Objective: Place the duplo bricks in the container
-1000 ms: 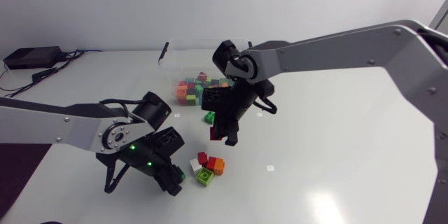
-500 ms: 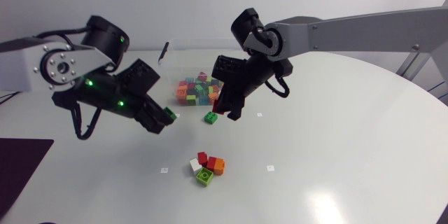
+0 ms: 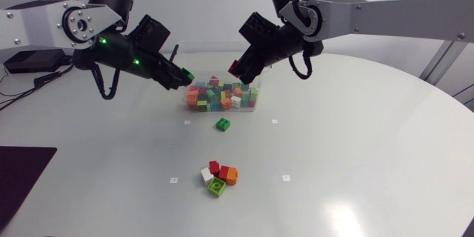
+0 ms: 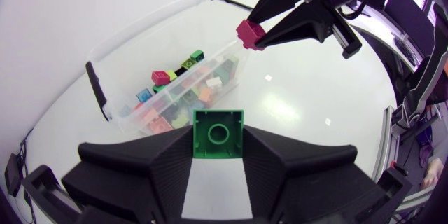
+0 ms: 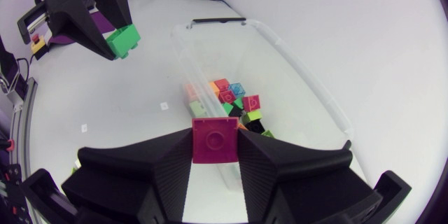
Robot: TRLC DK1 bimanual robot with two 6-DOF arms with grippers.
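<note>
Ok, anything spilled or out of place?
Nothing spilled or damaged; the container stands upright. Loose on the table: a lone green brick near it and a small cluster of bricks further out. Left gripper holds a held green brick, right gripper a magenta brick.

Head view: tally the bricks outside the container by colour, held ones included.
Green: 3, held green brick, lone green brick, lime brick
Magenta: 1, magenta brick
Red: 2, red bricks
White: 1, white brick
Orange: 1, orange brick
Total: 8
</note>
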